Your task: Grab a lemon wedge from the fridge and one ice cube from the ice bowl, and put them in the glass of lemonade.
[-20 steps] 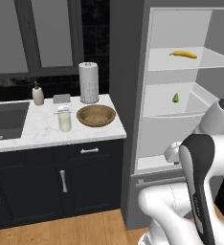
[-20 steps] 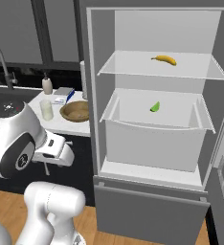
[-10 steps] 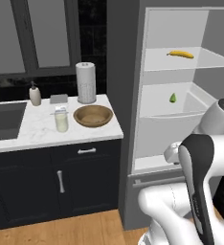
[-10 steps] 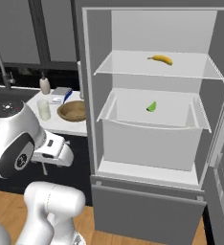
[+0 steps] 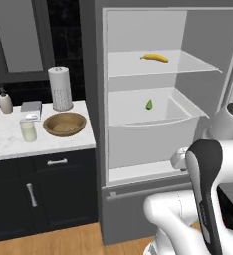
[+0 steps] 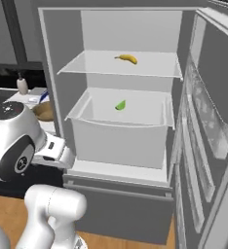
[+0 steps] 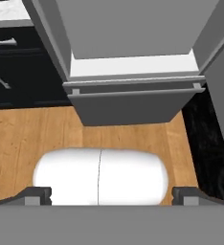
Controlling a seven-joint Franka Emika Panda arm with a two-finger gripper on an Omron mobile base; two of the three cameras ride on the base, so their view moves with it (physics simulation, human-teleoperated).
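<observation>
Base sliding right, fridge (image 5: 96,124) now square ahead | hand (image 7: 112,194) spread wide, empty, pointing down at floor | lemon wedge (image 6: 120,105) on lower shelf, above and beyond hand | ice bowl (image 5: 64,124), glass of lemonade (image 5: 28,130) on desk, off left | reach comes next.

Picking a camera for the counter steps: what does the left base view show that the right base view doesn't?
Left base view alone: the glass of lemonade on the marble counter, the paper-towel roll and the whole ice bowl.

Right base view alone: the inside of the open fridge door, with its racks.

Both: the open fridge, the banana on its upper shelf, the lemon wedge on the shelf below, and the soap dispenser. The right base view catches only an edge of the bowl.
</observation>
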